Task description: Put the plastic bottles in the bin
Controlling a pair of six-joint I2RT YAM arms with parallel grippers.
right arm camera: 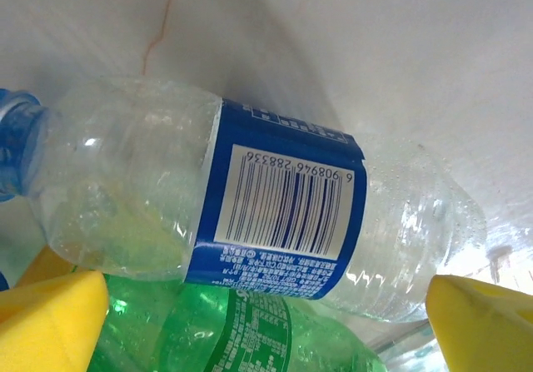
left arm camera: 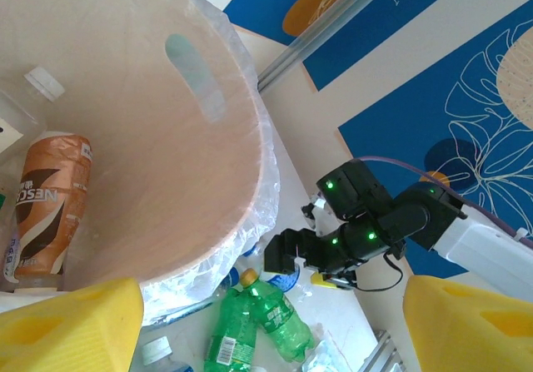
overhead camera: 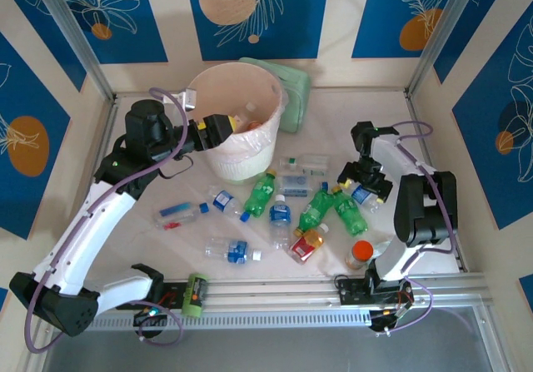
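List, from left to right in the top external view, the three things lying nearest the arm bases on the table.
clear plastic bottle with a blue label → small plastic bottle with a red-yellow label → clear round container with an orange cap

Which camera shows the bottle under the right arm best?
Right wrist view: the bottle is close up, barcode sharp, in front of open jaws. The top view shows it small, partly hidden by those jaws.
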